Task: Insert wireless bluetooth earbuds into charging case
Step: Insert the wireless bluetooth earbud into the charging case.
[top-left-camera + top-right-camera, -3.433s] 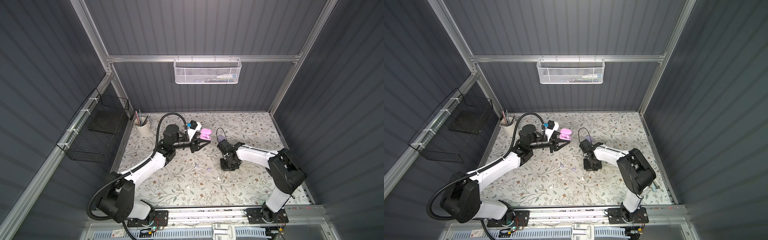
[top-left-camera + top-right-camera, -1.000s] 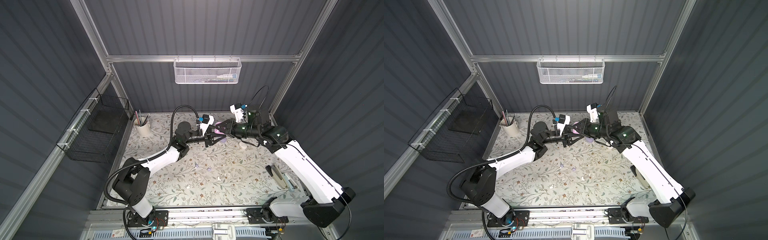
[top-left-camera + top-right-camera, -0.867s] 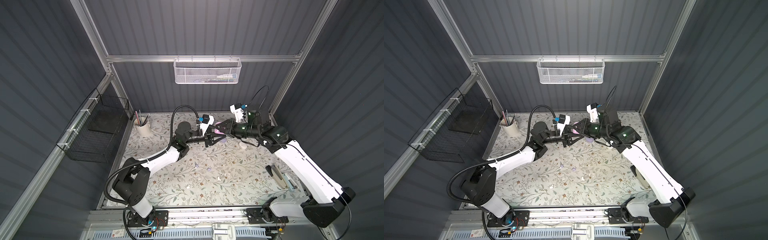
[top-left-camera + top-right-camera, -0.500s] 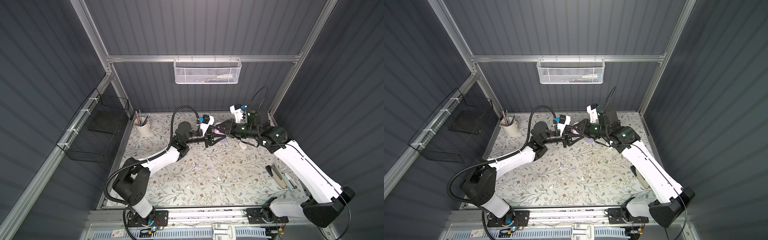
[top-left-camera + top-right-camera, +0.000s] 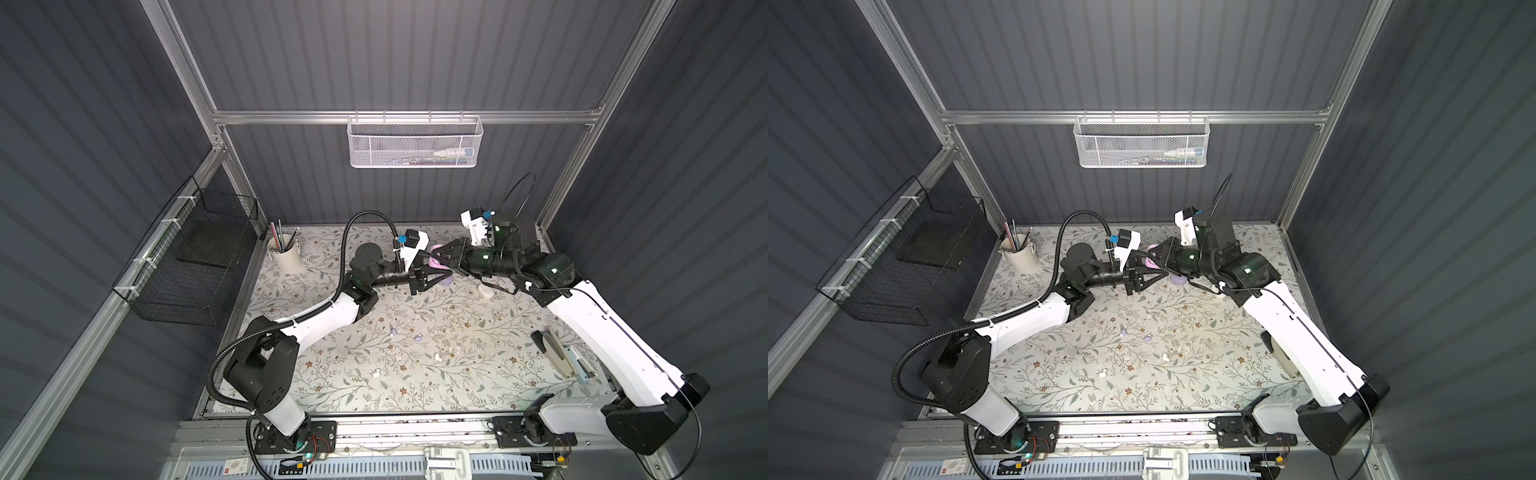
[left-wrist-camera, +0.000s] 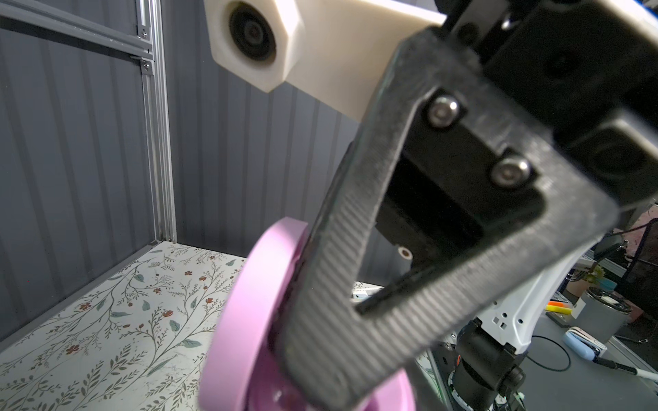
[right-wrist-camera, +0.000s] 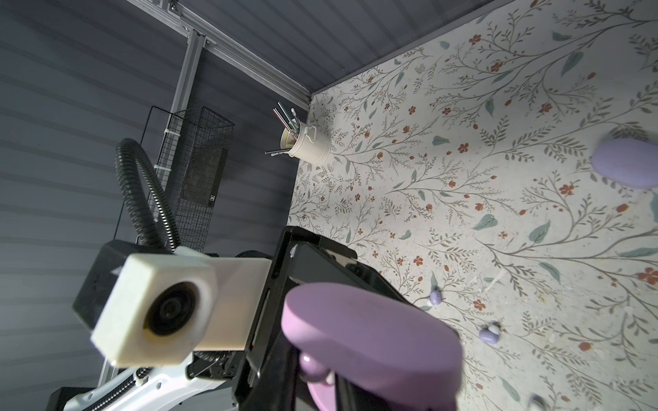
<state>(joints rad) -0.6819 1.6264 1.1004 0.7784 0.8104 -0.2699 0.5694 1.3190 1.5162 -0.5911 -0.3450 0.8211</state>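
Where the arms are rooted, at the near rail: both white-and-black arms are reaching toward the far half of the flower-printed table covering [image 5: 478, 386]. The right arm is stretching long, whereas a few seconds ago it was crouching low over the table's middle.
Loose tiny rounded plastic earbuds [image 5: 392, 331]: lavender and white ones are lying scattered mid-table, well apart from both grippers and not yet stowed.
Spare cases: a closed lavender oval case [image 5: 447, 281] is resting on the covering just beneath the meeting grippers. What looks like a small white rounded case [image 5: 486, 293] is sitting near it.
Left gripper [image 5: 432, 270]: its jaws are clamping the glossy pink oval charging case [image 5: 435, 262], holding it off the table with the lid hinged open. It is hardly shifting over the last second.
Right gripper [image 5: 448, 258]: its jaws are pressing almost together, seemingly pinching a small pink-lavender rounded bud [image 7: 312, 366]. Over the last second it is edging closer, and its fingertips are now poking under the open lid.
Open pink case, what this means: a bud is probably being delivered, so seating it looks like the step in hand. Whether it is sitting in its socket cannot be told.
Far edge: a cream cup of pens [image 5: 286, 257] is standing in the corner. A black wire basket [image 5: 195, 257] and a white mesh basket [image 5: 415, 141] are hanging on the walls.
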